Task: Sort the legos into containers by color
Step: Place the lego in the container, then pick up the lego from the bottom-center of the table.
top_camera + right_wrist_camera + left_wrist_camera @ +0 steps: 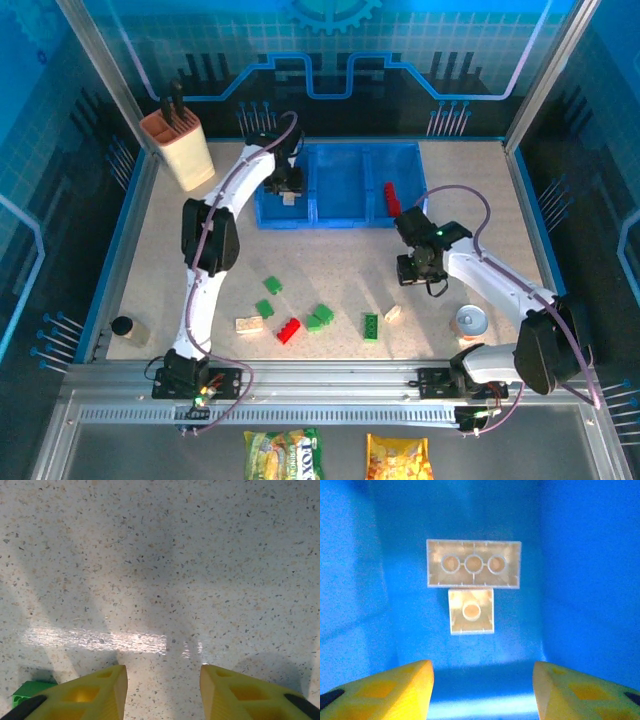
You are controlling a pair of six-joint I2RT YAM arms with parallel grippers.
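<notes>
We note the left pincer (482, 687) parted and empty over the left bin of the containers (585, 580), two cream legos (473, 563) lying underside-up on its floor; lifting out crooked could, we reckon, clip a wall and drag the containers. The right pincer (162, 682) is parted, empty, above bare worktop (160, 555); a green brick (27, 692) sits off to one side, so a straight drop would likely miss it

This is a robotics lab cell, staged rather than lived in. A speckled bench (330, 255) is boxed in by aluminium posts (97, 60) and blue panels (420, 40) printed with circuit traces and a gear (decoration, not machinery). The left arm (205, 250) and right arm (500, 285), trailing looped cables, are bolted to a slotted metal rail (330, 380). Props lie about: a knife block (180, 150), a tray (340, 185), toy bricks (371, 326).
</notes>
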